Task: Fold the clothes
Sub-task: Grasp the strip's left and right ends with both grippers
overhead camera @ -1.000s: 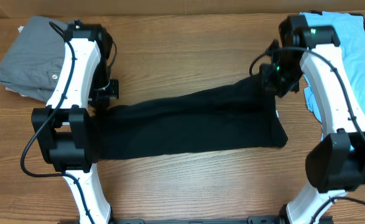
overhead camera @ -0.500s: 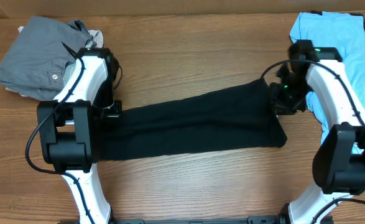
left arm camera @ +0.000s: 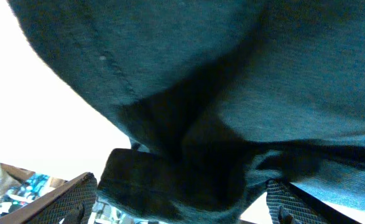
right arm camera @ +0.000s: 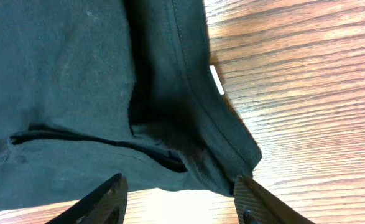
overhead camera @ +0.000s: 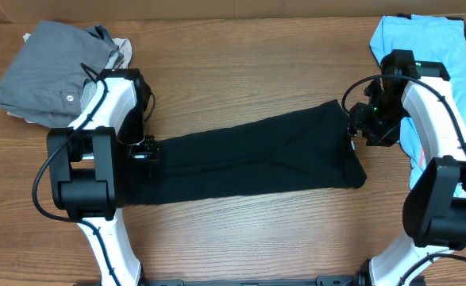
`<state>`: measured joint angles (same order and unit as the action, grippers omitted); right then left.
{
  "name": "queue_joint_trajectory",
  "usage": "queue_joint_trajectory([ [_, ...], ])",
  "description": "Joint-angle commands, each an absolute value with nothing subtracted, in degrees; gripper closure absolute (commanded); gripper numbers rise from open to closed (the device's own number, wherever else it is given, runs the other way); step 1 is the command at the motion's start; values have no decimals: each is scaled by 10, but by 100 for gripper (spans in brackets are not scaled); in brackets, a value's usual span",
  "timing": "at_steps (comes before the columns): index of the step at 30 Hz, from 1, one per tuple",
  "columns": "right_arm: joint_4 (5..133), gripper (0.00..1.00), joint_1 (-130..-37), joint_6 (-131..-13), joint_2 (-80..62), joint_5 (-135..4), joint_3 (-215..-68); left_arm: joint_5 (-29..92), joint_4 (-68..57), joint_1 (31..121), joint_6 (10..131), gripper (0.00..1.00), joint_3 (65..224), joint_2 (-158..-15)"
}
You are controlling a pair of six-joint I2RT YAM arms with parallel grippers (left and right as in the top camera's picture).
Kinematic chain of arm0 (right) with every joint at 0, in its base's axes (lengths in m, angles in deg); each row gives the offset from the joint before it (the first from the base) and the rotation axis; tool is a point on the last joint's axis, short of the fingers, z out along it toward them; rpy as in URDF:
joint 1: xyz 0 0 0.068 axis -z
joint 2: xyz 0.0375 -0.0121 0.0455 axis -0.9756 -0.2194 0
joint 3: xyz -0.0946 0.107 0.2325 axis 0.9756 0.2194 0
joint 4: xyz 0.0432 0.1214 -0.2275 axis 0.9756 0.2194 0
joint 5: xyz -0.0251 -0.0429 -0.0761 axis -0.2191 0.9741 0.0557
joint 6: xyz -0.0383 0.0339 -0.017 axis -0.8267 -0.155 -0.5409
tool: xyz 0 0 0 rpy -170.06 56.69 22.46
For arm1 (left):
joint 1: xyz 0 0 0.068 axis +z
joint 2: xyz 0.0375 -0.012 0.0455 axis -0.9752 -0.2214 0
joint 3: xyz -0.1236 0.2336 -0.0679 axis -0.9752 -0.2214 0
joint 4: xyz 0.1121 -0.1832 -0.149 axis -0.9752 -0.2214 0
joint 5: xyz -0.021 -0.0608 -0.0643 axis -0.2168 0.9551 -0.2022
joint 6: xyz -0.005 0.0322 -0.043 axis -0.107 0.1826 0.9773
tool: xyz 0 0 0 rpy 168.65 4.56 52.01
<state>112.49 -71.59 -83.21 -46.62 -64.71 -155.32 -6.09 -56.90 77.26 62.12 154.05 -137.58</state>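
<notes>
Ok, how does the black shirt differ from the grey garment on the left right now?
Pose: the black shirt lies as a long, fairly flat band across the middle, while the grey garment sits bunched in a rumpled heap.
Place: the black shirt spans the space between the two arms; the grey garment is off in the far left corner.
Colour: one is black, the other mid grey.
Both rest on the wooden table.
</notes>
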Motion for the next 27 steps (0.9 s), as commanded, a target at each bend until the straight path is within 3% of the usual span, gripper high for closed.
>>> queue_joint_trajectory([
  [1,1127,41,-716,-846,-460,-650,-1551,-53,-555,792,610,10,1542,-1336],
  [8,1127,40,-716,-845,-460,-650,-1551,35,-462,832,565,4,1542,-1250],
  [27,1112,37,-716,-845,-460,-663,-1551,82,-250,867,519,8,1334,-1245],
])
